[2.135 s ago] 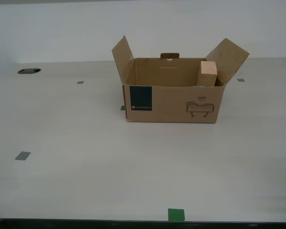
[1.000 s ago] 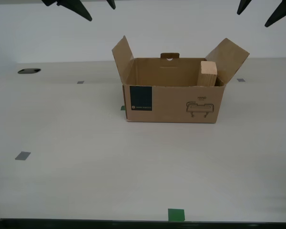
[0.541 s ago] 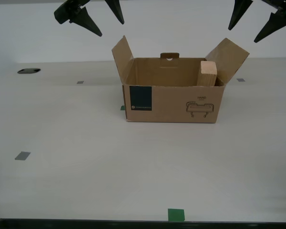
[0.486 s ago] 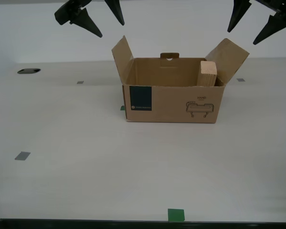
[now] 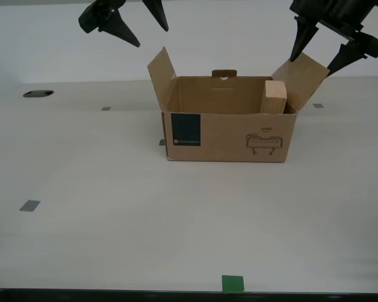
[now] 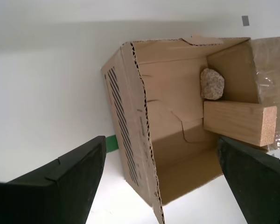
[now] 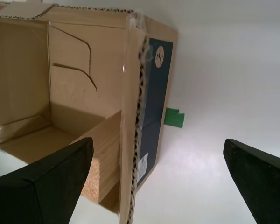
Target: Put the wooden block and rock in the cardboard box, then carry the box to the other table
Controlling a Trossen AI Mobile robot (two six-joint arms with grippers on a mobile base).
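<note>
The cardboard box [image 5: 230, 135] stands open on a smooth off-white table, flaps up. The wooden block [image 5: 274, 96] stands on end inside it, at the end toward the exterior view's right. The second wrist view shows the rock [image 6: 212, 84] lying beside the wooden block [image 6: 238, 122] on the box floor; the box wall hides the rock in the exterior view. My first gripper [image 5: 312, 66] hangs open just above the flap on the exterior view's right. Open too, my second gripper [image 5: 151, 38] hovers above the opposite flap. Neither holds anything. The other table is out of view.
Grey tape squares [image 5: 29, 205] dot the table, and one green tape mark [image 5: 233, 283] lies near its front edge. Another green mark [image 5: 162, 142] sits at the box's corner. A dark round hole [image 5: 38, 94] is at the exterior view's far left.
Both grippers came into view from above and lowered toward the box's flaps, the first one lowest. The box and its contents stayed still.
</note>
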